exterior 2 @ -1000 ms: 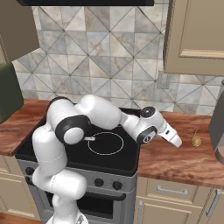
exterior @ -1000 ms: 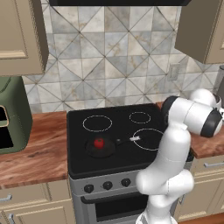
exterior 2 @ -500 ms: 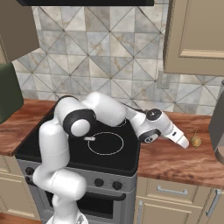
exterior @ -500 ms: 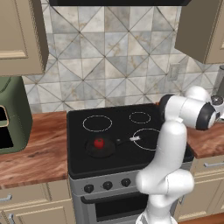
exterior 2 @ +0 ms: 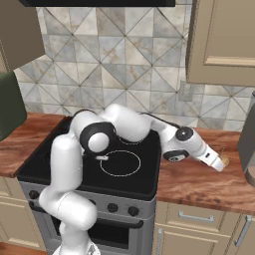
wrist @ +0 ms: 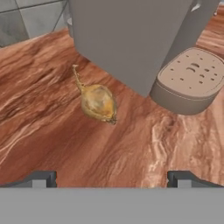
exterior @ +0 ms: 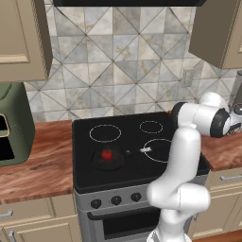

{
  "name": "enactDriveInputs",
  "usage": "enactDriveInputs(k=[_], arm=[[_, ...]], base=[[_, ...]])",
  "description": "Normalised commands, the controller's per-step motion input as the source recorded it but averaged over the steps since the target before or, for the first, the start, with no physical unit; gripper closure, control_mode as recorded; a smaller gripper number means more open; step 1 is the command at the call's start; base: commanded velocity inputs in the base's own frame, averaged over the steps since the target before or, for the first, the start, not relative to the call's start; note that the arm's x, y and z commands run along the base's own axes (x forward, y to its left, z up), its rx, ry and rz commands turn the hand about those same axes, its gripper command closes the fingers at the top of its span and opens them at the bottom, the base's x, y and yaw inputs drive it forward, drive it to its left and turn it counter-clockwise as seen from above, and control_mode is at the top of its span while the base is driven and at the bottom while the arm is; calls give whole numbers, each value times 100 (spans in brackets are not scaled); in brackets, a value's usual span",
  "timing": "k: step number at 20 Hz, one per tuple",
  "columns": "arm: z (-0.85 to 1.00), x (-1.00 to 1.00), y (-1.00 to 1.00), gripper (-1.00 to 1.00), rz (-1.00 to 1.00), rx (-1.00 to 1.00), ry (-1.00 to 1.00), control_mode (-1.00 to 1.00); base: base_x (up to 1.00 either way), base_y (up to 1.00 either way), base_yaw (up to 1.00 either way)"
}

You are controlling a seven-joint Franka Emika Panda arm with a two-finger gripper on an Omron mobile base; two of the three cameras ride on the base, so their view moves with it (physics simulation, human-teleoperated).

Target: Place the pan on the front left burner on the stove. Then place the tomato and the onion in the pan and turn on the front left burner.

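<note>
the stove (exterior: 137,156) sits well back from the hand, off toward the arm's base, with the pan (exterior: 109,158) resting on the front left burner (exterior: 97,166), so that first step looks done. the ring itself is mostly covered by the pan and hard to trace. the tomato (exterior: 107,154) lies inside the pan, bright red near its middle, so what is left is the onion and the knob.

the wooden counter (wrist: 52,144) runs under the hand. the arm is stretched out low over it, past the stove's edge, most likely so the fingers can come down around the bulb from above. ahead of the hand stands a grey appliance (wrist: 131,39) with a perforated round foot; its top is cut off, so what it is cannot be told.

the gripper (wrist: 112,177) is spread wide with nothing between the tips; only the two dark ends show, at the bottom of the hand view. in the right base view the hand's front end hides its fingers.

the onion (wrist: 99,102) lies on the counter just ahead of the hand and a little off centre, its thin stalk pointing away toward the tiled wall, close beside that grey body but whether touching is unclear. in the right base view it is a small tan speck (exterior 2: 225,160) at the hand's tip.
</note>
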Motion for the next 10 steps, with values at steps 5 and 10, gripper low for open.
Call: enactDriveInputs(k=[5, 10], arm=[[0, 0, -22, -100, 4, 0, -4, -100], [0, 0, -19, -100, 5, 0, -4, -100]], base=[[0, 0, 0], [0, 0, 0]])
